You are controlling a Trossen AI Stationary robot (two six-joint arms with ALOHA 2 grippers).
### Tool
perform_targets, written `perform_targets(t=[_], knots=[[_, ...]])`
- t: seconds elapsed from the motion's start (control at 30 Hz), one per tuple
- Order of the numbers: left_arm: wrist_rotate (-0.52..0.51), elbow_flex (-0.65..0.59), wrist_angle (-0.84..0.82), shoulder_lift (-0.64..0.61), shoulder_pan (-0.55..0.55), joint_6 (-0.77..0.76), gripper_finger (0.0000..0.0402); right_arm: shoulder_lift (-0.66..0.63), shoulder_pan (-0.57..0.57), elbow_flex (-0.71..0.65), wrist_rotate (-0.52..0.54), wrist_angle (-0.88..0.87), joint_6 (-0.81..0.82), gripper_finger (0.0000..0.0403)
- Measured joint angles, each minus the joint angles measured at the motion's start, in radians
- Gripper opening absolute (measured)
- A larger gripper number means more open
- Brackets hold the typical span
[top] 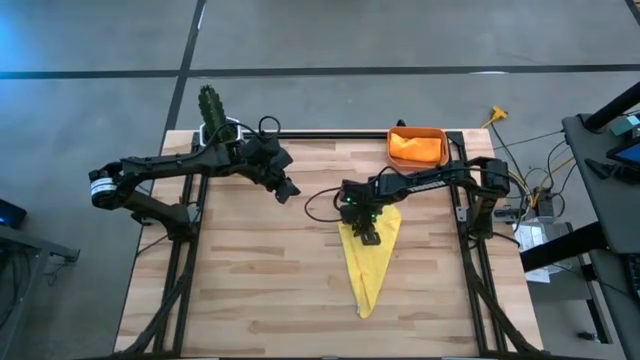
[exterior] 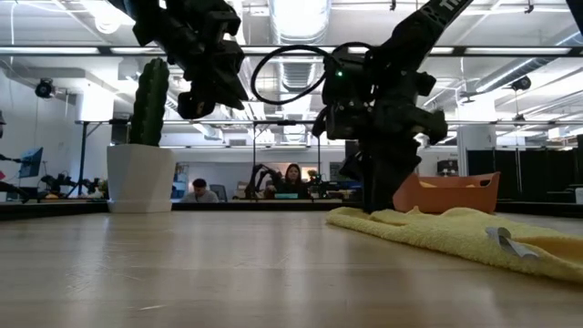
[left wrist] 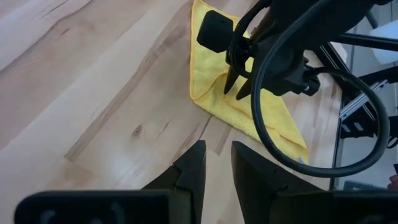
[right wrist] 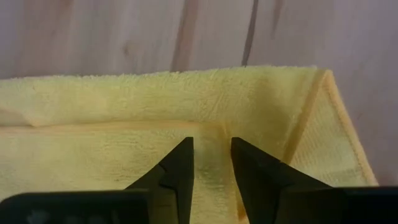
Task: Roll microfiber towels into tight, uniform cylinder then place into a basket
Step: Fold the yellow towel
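The yellow towel (top: 368,270) lies folded to a long triangle on the table's right half, its point toward the near edge. It also shows in the low view (exterior: 455,228). My right gripper (top: 368,236) stands on the towel's wide far part, fingers down and nearly shut. The orange towel (top: 415,148) lies bunched in the salmon-red basket (top: 441,134) at the far right. My left gripper (top: 288,190) hangs above bare table left of the yellow towel, its fingers (left wrist: 193,168) a narrow gap apart and empty. My right gripper comes from above, fingers pointing down, onto the yellow towel's wide far part, next to a folded-over edge (right wrist: 205,127). A low crease of cloth lies between the two fingertips (right wrist: 183,152). One layer or several, I cannot tell. The towel lies flat on the table.
A white pot with a green cactus (top: 212,110) stands at the far left corner. Bare wood lies along the table's near and left parts. Black frame rails run down both sides. People sit in the room beyond the table's far edge.
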Motion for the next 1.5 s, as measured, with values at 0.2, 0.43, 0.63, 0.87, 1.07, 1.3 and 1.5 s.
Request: perform_targets(t=[0.2, 0.43, 0.63, 0.87, 1.07, 1.3, 1.5], knots=[[0.000, 0.000, 0.000, 0.000, 0.000, 0.000, 0.0061, 0.000, 0.000, 0.000, 0.048, 0.042, 0.008, 0.0099], [0.001, 0.000, -0.005, 0.000, -0.005, -0.008, 0.0061, 0.000, 0.000, -0.011, -0.011, 0.039, 0.065, 0.0099], [0.003, 0.000, -0.009, 0.000, -0.013, -0.010, 0.0061, 0.000, 0.001, -0.039, -0.021, 0.044, 0.025, 0.0099], [0.003, 0.000, -0.009, 0.000, -0.013, -0.026, 0.0061, 0.000, 0.000, -0.056, -0.021, 0.053, 0.008, 0.0099], [0.003, 0.000, -0.008, 0.000, -0.014, -0.028, 0.0061, 0.000, 0.002, -0.044, 0.002, 0.062, 0.013, 0.0091], [0.003, 0.000, -0.008, 0.000, -0.014, -0.031, 0.0061, 0.000, 0.019, -0.030, 0.003, 0.064, 0.068, 0.0036], [0.003, 0.000, -0.008, 0.000, -0.014, -0.031, 0.0061, -0.018, 0.027, -0.027, 0.002, 0.022, 0.101, 0.0009]])
